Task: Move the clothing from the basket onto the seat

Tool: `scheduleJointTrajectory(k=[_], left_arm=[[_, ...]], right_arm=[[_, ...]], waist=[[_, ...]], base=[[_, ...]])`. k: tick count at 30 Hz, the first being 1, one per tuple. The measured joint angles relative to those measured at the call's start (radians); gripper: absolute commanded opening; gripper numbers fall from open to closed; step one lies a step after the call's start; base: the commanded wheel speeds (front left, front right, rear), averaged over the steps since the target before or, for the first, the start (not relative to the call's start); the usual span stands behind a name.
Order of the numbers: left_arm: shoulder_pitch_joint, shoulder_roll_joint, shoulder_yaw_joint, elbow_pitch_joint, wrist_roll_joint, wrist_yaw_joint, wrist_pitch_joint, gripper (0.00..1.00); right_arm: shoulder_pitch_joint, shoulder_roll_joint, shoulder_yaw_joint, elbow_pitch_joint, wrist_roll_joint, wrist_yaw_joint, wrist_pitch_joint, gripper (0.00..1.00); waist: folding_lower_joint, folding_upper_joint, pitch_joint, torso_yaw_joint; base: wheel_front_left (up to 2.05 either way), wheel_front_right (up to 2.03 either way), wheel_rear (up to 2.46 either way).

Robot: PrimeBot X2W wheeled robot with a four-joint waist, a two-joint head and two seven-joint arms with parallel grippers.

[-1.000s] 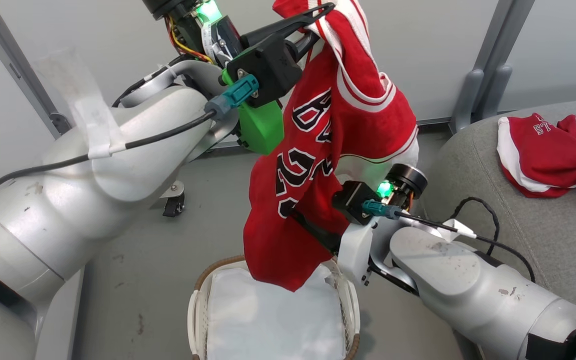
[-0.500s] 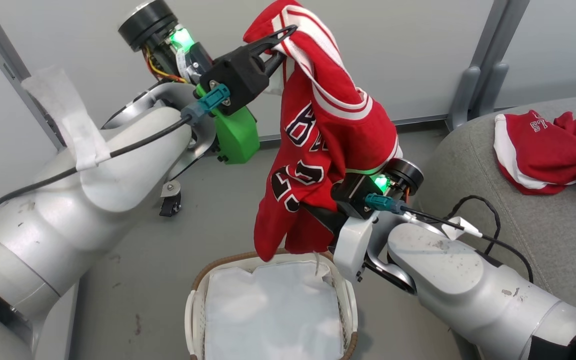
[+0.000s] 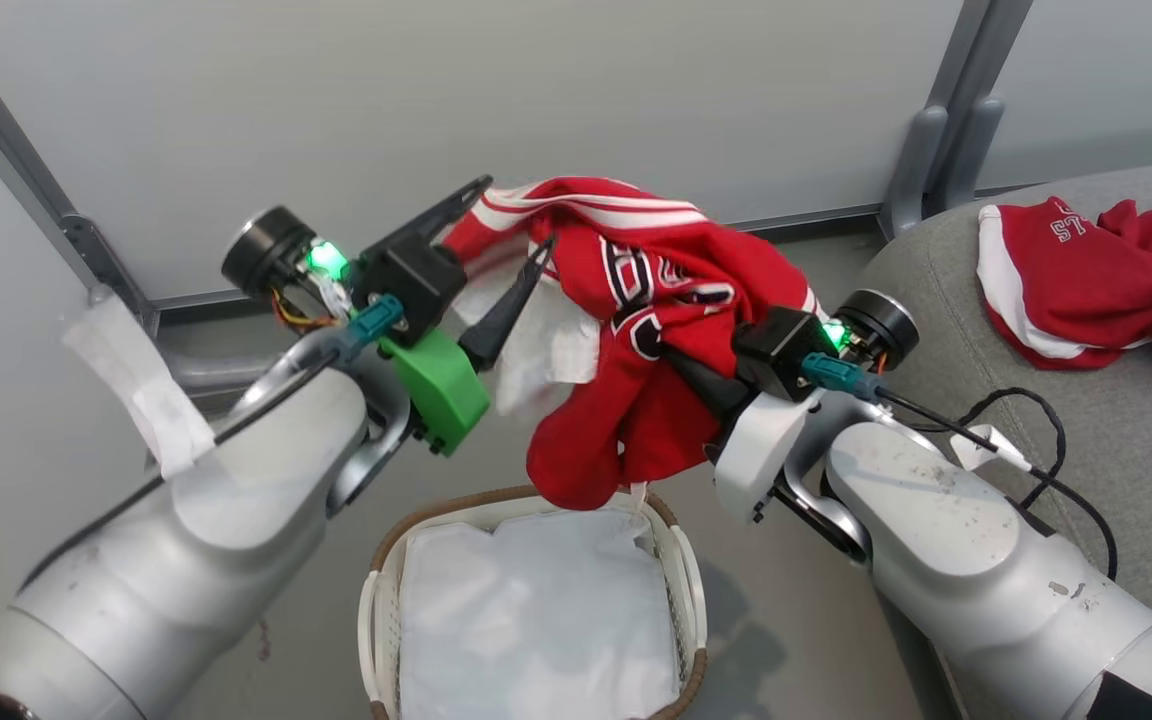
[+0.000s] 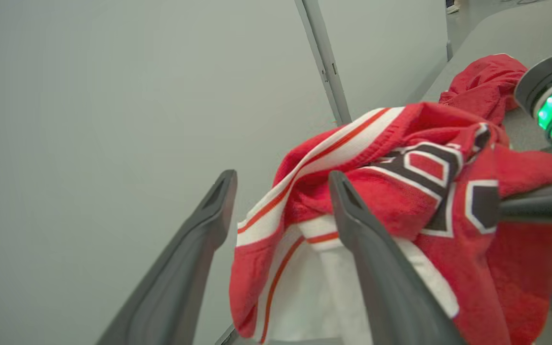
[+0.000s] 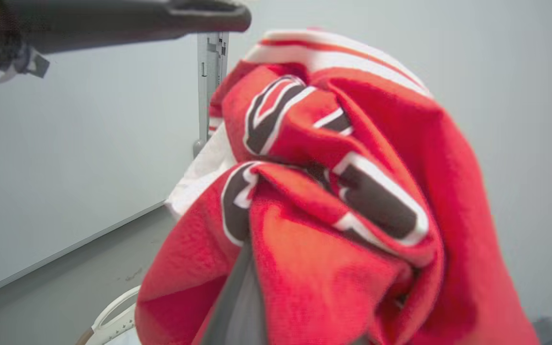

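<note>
A red jersey (image 3: 656,300) with white stripes and black lettering hangs bunched over my right gripper (image 3: 688,370), just above the far rim of the basket (image 3: 376,590). The right gripper's fingers are buried in the cloth and look shut on it; the right wrist view shows one grey finger (image 5: 237,297) under the folds of the jersey (image 5: 343,191). My left gripper (image 3: 514,215) stands open at the jersey's striped edge (image 4: 276,211), with its two fingers apart and the cloth lying between and beyond them. A second red jersey (image 3: 1096,290) lies on the grey seat (image 3: 1086,440).
The basket sits on the grey floor between my arms and holds a white fabric liner (image 3: 536,620). Pale wall panels with grey metal posts (image 3: 936,150) stand close behind. The seat begins right beside my right forearm (image 3: 936,520).
My left gripper has come down and opened, letting go of the jersey's top. The jersey has dropped from hanging long into a bunch over the right gripper. The camera has shifted too.
</note>
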Motion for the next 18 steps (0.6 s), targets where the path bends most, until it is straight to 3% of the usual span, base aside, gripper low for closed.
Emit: scheduleJointTrajectory(k=[9, 14, 18], left_arm=[[0.284, -0.036, 0.166, -0.098, 0.038, 0.063, -0.001, 1.0], [0.415, -0.067, 0.263, -0.138, 0.089, 0.065, -0.001, 1.0], [0.503, -0.096, 0.327, -0.161, 0.136, 0.042, -0.001, 1.0]], right_arm=[[0.04, -0.009, -0.104, -0.028, -0.061, 0.0, 0.0, 0.0], [0.058, -0.011, -0.149, -0.043, -0.085, 0.0, 0.0, 0.0], [0.081, -0.011, -0.185, -0.048, -0.098, 0.0, 0.0, 0.0]], waist=[[0.0, 0.0, 0.022, 0.0], [0.0, 0.0, 0.033, -0.003], [0.0, 0.0, 0.037, -0.007]], base=[[0.0, 0.0, 0.0], [0.0, 0.0, 0.0], [0.0, 0.0, 0.0]])
